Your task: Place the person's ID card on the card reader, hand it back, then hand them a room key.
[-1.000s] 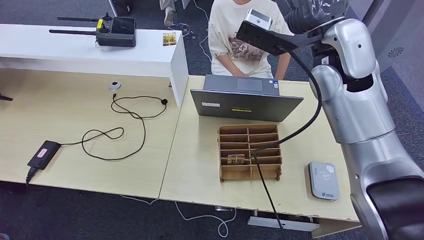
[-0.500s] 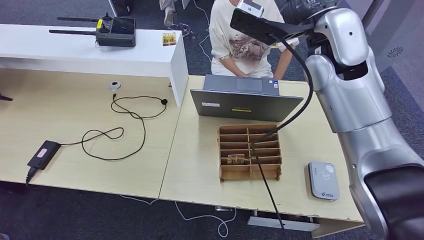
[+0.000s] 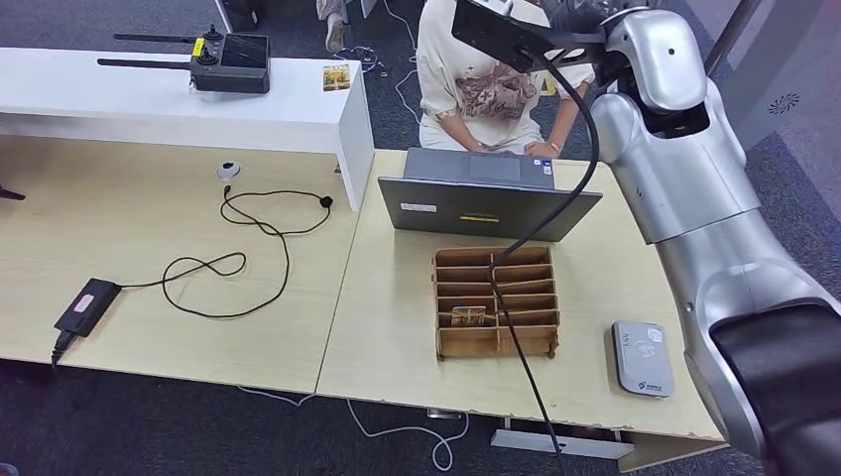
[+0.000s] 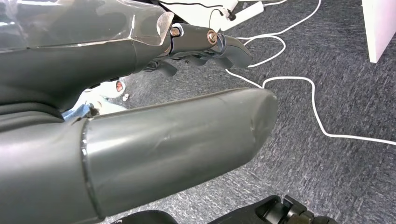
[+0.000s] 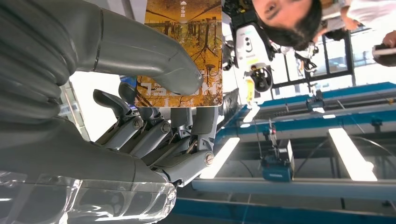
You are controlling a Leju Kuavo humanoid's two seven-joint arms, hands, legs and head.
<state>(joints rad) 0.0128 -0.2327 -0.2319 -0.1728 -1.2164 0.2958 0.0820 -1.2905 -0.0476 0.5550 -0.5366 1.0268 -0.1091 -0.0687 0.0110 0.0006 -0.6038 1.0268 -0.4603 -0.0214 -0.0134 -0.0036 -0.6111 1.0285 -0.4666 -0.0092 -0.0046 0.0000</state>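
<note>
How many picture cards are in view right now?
3: one card pinched in the right hand, one on the white counter, one in the wooden organizer. More may be hidden.

An orange-and-gold card (image 5: pixel 183 46) printed with dark trees sits against grey fingers (image 5: pixel 154 60); silver arm (image 3: pixel 694 188), pale wood counter (image 3: pixel 397 337), brown cardboard tray (image 3: pixel 496 302), grey laptop (image 3: pixel 486 208), grey card reader (image 3: pixel 642 358), black cable (image 3: pixel 238 263)
</note>
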